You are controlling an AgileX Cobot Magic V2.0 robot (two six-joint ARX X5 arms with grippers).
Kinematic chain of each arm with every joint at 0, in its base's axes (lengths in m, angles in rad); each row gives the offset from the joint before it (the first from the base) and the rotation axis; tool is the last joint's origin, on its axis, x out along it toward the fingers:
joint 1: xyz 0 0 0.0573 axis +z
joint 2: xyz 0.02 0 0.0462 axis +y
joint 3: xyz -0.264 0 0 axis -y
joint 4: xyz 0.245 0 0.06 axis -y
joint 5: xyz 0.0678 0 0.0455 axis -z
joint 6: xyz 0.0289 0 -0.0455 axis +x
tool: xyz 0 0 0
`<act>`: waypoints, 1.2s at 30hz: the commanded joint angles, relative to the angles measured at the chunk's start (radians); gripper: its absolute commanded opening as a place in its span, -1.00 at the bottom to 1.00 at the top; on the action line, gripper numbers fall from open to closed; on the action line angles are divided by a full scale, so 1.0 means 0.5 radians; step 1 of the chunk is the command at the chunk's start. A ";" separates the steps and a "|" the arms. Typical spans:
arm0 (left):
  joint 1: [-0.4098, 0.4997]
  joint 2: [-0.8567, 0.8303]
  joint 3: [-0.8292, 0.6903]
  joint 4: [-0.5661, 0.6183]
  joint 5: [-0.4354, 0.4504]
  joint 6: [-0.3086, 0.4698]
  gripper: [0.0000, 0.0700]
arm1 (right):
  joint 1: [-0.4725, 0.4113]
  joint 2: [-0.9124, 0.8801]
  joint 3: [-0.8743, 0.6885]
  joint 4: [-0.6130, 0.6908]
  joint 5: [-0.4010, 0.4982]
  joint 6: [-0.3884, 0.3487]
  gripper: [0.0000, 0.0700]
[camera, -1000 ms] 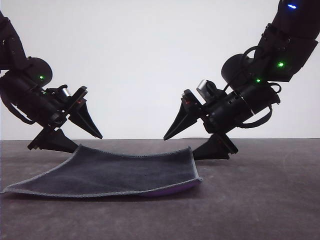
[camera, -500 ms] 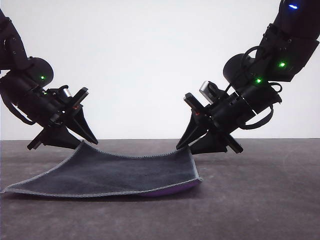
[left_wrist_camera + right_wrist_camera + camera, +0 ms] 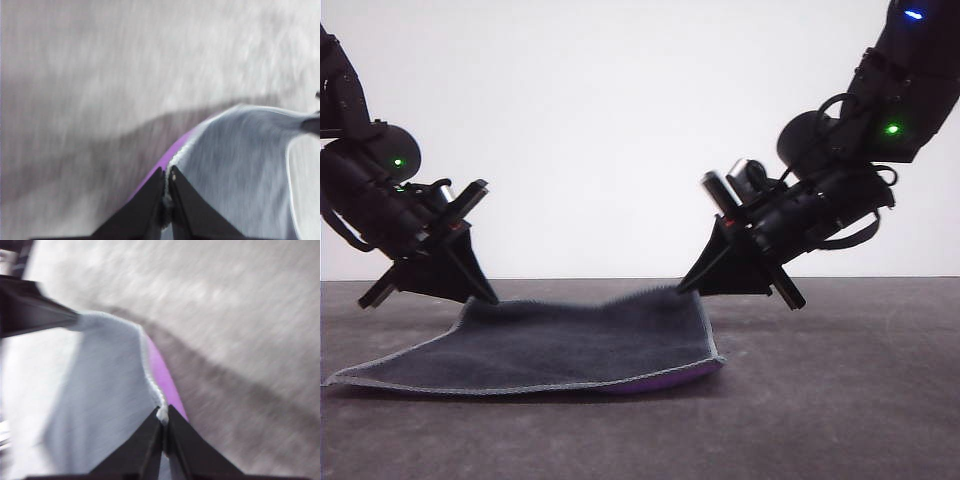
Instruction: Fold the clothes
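Both claws, spread a second ago, now pinch the cloth's point(image 3: 570, 345) far corners, left gripper point(image 3: 478, 297) and right gripper point(image 3: 688, 289) clamped, cloth lying on table point(image 3: 840, 400), ready to lift and fold.

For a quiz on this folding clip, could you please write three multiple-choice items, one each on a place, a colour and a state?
1. Which corners of the cloth are pinched?
A. The two far corners
B. The two near corners
C. One near, one far

2. What colour is the cloth's underside?
A. Green
B. Purple
C. Yellow

3. How do the left end effector and right end effector stand?
A. Both wide open
B. One shut
C. Both shut on the cloth

Answers:
1. A, both meet the far edge in the front view.
2. B, purple shows beneath in both wrist views.
3. C, the edging sits between closed tips in each wrist view.
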 commanded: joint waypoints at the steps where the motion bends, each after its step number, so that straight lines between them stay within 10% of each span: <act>1: 0.016 0.048 0.079 -0.072 0.075 0.102 -1.00 | -0.017 0.043 0.054 -0.019 -0.150 -0.008 -0.99; 15: 0.046 0.048 0.256 -0.936 0.214 0.577 -1.00 | -0.025 0.034 0.064 -0.532 -0.501 -0.265 -0.99; 36: 0.049 0.048 0.256 -1.651 0.211 0.971 -1.00 | 0.061 -0.071 0.064 -1.305 -0.438 -0.780 -0.93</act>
